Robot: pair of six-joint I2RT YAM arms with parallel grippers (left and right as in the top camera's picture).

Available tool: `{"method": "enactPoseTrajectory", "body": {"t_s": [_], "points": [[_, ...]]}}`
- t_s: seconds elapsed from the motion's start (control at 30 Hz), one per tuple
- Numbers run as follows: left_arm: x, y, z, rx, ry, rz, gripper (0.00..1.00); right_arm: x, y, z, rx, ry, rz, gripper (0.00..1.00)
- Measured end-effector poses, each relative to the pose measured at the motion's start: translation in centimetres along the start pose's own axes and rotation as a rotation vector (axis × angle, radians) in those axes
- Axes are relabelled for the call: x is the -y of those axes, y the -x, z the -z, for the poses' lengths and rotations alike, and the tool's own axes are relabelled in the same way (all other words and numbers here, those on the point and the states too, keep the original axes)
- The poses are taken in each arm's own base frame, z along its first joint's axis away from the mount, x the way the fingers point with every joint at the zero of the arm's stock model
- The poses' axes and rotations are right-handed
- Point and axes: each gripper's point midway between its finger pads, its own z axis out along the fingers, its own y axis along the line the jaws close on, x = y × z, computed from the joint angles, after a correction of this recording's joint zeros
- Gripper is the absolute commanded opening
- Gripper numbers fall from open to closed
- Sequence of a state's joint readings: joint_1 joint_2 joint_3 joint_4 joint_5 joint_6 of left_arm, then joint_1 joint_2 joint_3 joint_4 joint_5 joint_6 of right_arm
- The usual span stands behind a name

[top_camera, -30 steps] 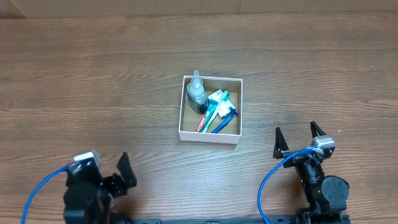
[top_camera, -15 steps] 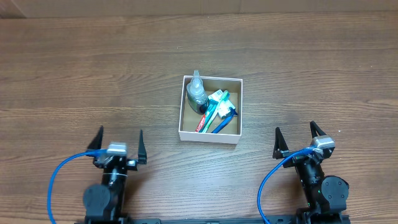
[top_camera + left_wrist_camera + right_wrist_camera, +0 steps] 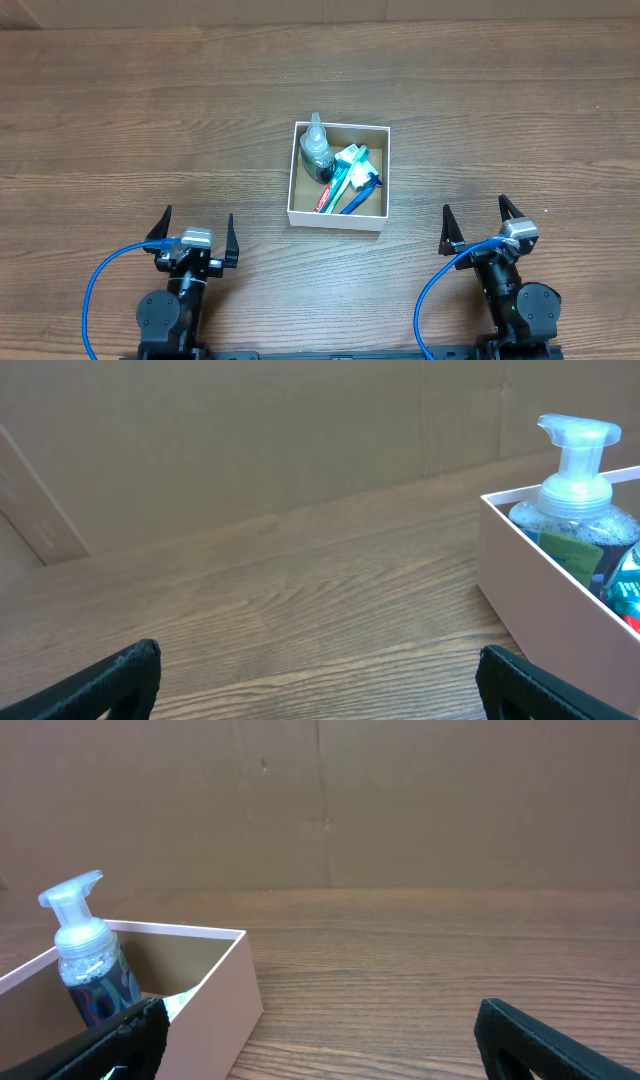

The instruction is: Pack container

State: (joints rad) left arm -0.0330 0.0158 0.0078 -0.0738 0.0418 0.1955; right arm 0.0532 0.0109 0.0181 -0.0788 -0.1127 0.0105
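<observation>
Both the left tool and right tool stand spread, empty; the container lies ahead, midway between them

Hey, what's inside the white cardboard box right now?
In the box, a clear pump bottle stands at the far left corner, beside a teal-and-white tube, a red-and-white tube and a blue-handled item. Anything under that pile is covered.

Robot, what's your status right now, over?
Left gripper open, empty. Right gripper open, empty. Square white cardboard box holds clear pump bottle, other toiletries. Nothing blocking it.
</observation>
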Motion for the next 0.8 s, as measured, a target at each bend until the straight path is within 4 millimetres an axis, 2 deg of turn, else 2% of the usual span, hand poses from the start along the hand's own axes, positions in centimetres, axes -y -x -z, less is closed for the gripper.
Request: {"method": "enactPoseTrajectory", "body": {"t_s": [0.8], "points": [[0.00, 0.00, 0.00, 0.000, 0.000, -0.015, 1.00, 0.01, -0.01, 0.00, 0.000, 0.000, 0.000, 1.00]]}}
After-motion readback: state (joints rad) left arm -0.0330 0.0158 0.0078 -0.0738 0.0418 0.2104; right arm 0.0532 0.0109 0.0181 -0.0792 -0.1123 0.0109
